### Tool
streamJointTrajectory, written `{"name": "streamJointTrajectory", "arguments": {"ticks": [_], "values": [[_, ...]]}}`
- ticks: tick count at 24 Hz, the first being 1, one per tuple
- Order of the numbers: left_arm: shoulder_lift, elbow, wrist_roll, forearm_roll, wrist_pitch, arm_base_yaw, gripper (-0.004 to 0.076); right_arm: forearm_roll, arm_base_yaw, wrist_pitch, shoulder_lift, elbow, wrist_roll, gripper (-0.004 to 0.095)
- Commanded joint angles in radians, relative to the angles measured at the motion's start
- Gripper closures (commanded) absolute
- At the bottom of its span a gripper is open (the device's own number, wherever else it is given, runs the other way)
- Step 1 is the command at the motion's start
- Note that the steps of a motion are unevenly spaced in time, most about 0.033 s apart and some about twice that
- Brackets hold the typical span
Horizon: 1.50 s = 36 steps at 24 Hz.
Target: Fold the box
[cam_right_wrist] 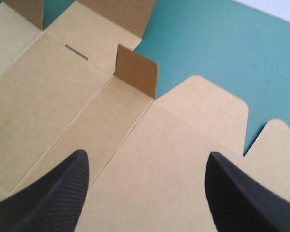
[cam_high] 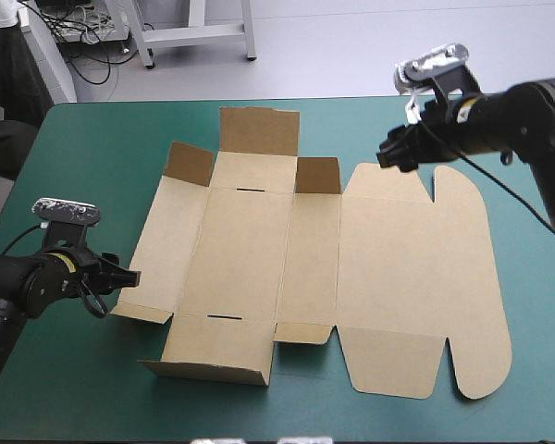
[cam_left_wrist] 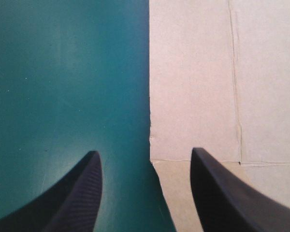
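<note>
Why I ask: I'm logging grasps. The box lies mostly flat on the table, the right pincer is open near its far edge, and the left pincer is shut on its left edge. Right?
No: the left pincer is open, not shut on the edge. The left wrist view shows its fingers apart, with the edge of the box between them. The rest stands.

There was one box (cam_high: pixel 305 268), a single brown sheet on the one table (cam_high: pixel 83 185), with two narrow slots (cam_high: pixel 251 190) cut in it. Two grippers were present, the left gripper (cam_high: pixel 134 276) and the right gripper (cam_high: pixel 386 155), each bearing two black fingers (cam_left_wrist: pixel 222 193).
</note>
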Motion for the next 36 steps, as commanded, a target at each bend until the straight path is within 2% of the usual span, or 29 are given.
{"name": "streamJointTrajectory", "arguments": {"ticks": [1,3,7,12,21,24,29,36], "values": [[0.059,-0.045,0.086,-0.1,-0.057,0.097,0.0327,0.025,-0.004,0.002,-0.18,0.164,0.012,0.0278],[0.099,-0.045,0.24,-0.275,-0.049,0.221,0.0327,0.01,-0.004,0.002,-0.278,0.276,0.033,0.0278],[0.152,-0.045,0.445,-0.576,-0.026,0.421,0.0327,0.007,-0.004,0.002,-0.42,0.394,0.067,0.0278],[0.228,-0.045,0.569,-0.774,0.033,0.565,0.0327,0.009,-0.004,0.002,-0.596,0.496,0.106,0.0278],[0.478,-0.045,0.636,-0.813,0.12,0.605,0.0327,-0.025,-0.004,0.002,-0.815,0.595,0.156,0.0278],[0.545,-0.045,0.732,-0.928,0.134,0.605,0.0327,-0.022,-0.004,0.002,-0.824,0.597,0.16,0.0278],[0.646,-0.045,0.774,-0.98,0.158,0.603,0.0327,-0.021,-0.004,0.002,-0.824,0.597,0.173,0.0278],[0.667,-0.045,0.854,-1.152,0.273,0.598,0.0327,-0.025,-0.004,0.002,-0.824,0.597,0.183,0.0278]]}}
